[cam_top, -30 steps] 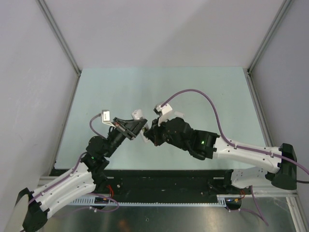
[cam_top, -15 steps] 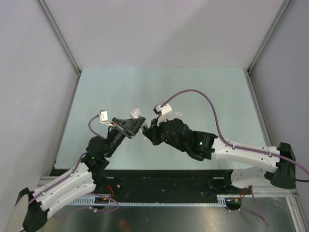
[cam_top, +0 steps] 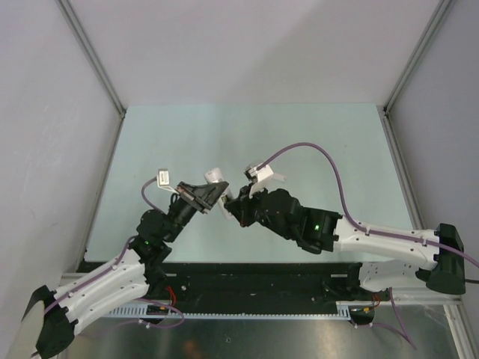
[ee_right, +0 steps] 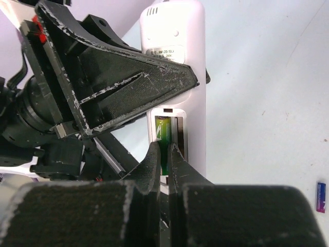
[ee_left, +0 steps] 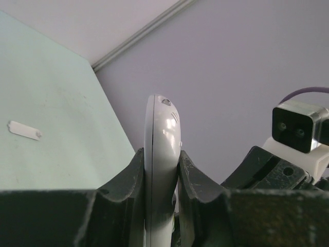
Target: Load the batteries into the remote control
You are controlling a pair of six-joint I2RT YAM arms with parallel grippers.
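My left gripper [ee_left: 161, 154] is shut on the white remote control [ee_left: 163, 128] and holds it upright above the table, edge-on in the left wrist view. In the right wrist view the remote's back [ee_right: 177, 31] faces me with its recessed compartment [ee_right: 179, 135] open. My right gripper [ee_right: 164, 149] is shut on the green battery [ee_right: 163, 128], which lies in the compartment's left slot. The right slot looks empty. The purple battery [ee_right: 321, 196] lies on the table at the right. In the top view the two grippers, left [cam_top: 213, 196] and right [cam_top: 230, 208], meet mid-table.
A small white oblong piece [ee_left: 24, 130] lies flat on the pale green table [cam_top: 314, 142]. Grey walls enclose the table at the back and both sides. The right arm's purple cable [cam_top: 314, 149] arcs above the table.
The right wrist has shifted slightly right and toward the near edge, staying at the remote. The left gripper holds the remote in nearly the same place.
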